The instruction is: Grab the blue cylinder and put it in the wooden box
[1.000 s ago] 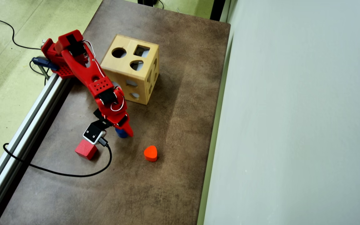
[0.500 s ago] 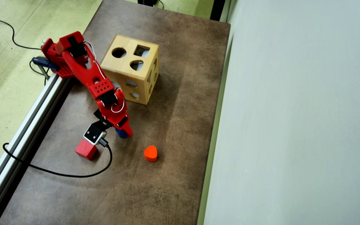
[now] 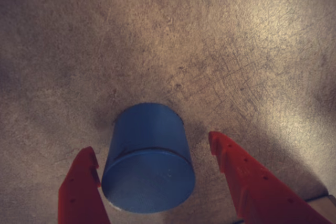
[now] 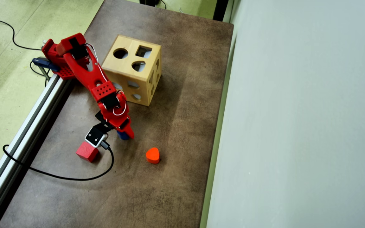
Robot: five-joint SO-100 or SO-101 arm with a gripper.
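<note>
The blue cylinder (image 3: 148, 166) stands on the scuffed brown table (image 4: 176, 133) between the spread end effector (image 3: 157, 182) fingers.

Matt blue cylinder (image 3: 148, 169), pale smooth wooden box (image 4: 131, 73), scuffed brown table (image 4: 176, 133) (mottled), plastic-looking red pincer (image 3: 157, 182)

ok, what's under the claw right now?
The blue cylinder stands upright on the table between the open claw fingers, a gap showing at the right finger. From overhead the arm covers most of it; only a blue edge shows.
</note>
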